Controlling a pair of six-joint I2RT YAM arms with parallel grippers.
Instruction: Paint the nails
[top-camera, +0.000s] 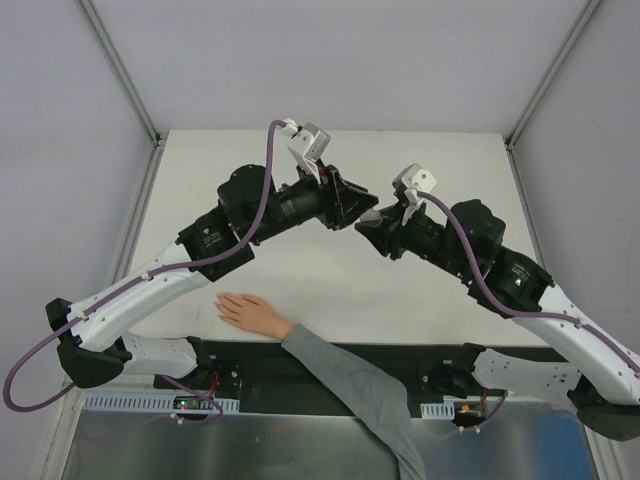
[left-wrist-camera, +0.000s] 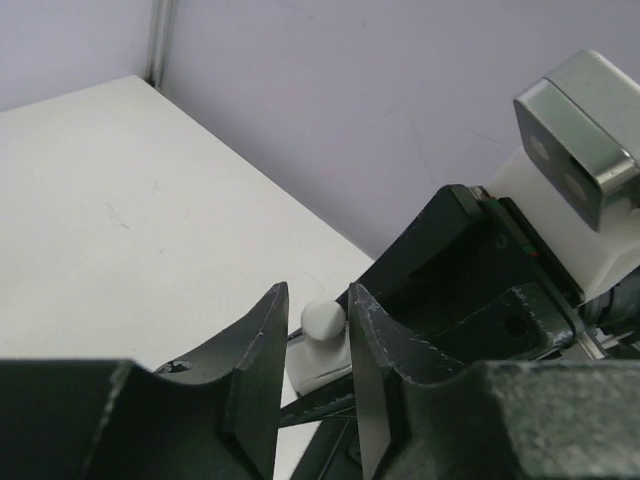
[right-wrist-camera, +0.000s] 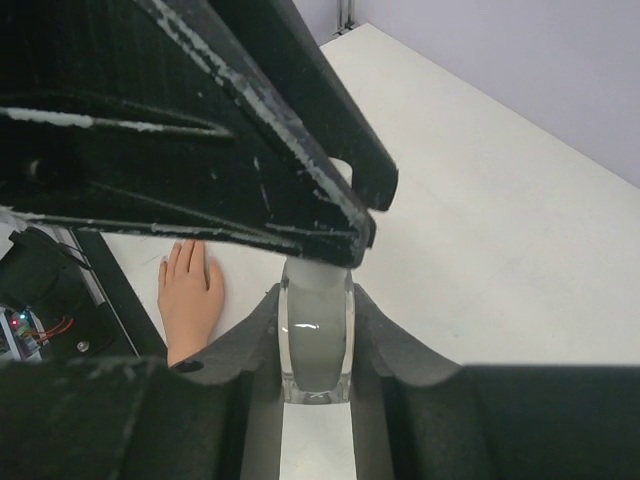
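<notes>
A pale hand (top-camera: 250, 312) with a grey sleeve (top-camera: 340, 375) lies palm down at the table's near edge. It also shows in the right wrist view (right-wrist-camera: 190, 290). Its nails (right-wrist-camera: 176, 252) are too small to make out. My right gripper (top-camera: 372, 228) (right-wrist-camera: 316, 292) is shut on a small clear bottle (right-wrist-camera: 316, 340) of greyish liquid, held above mid-table. My left gripper (top-camera: 360, 212) (left-wrist-camera: 317, 298) meets it tip to tip, its jaws closed around the bottle's white round-topped cap (left-wrist-camera: 323, 322). The left fingers (right-wrist-camera: 300, 190) hide the bottle's top in the right wrist view.
The white table (top-camera: 300, 160) is bounded by pale walls with metal frame posts (top-camera: 120, 70) at the back corners. Both arm bases and a black mounting strip (top-camera: 330, 365) lie along the near edge, next to the sleeve.
</notes>
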